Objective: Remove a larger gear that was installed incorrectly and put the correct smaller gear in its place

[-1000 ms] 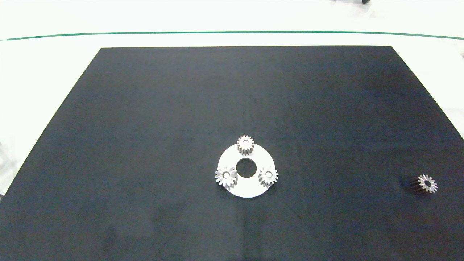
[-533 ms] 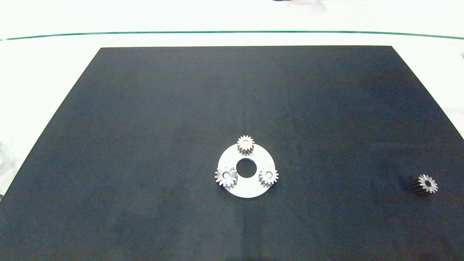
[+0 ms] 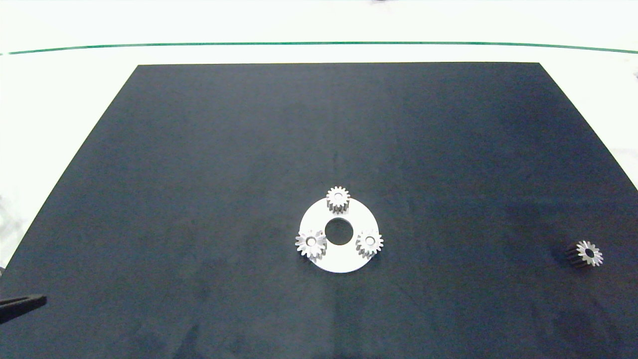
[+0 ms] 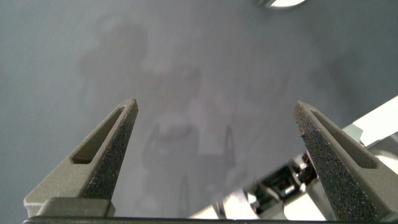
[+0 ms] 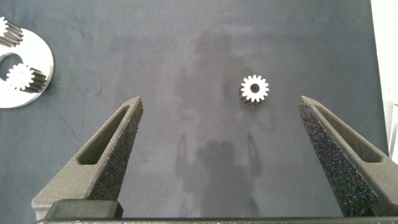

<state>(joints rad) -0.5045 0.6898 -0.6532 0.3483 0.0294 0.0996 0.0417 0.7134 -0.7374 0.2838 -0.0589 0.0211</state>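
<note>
From the head view I see the larger gear (image 3: 310, 243) seated on the white disc (image 3: 344, 259), the smaller gear (image 3: 588, 253) well apart, and one finger (image 3: 22, 305) at the mat's (image 3: 249, 124) near-left edge. My left gripper (image 4: 214, 134) hangs spread above the mat. My right gripper (image 5: 221, 127) hangs spread above the mat, the smaller gear (image 5: 254, 90) lying well beyond its fingers.

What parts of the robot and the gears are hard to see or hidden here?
- Left gripper: the head view shows only a dark tip at the picture's edge; the arm is cut off.
- Right gripper: absent from the head view; only its own wrist view shows it, open.
- White disc: cut off by the right wrist picture's edge.
- Pegs under the larger gear and its two neighbours: covered by the gears.
</note>
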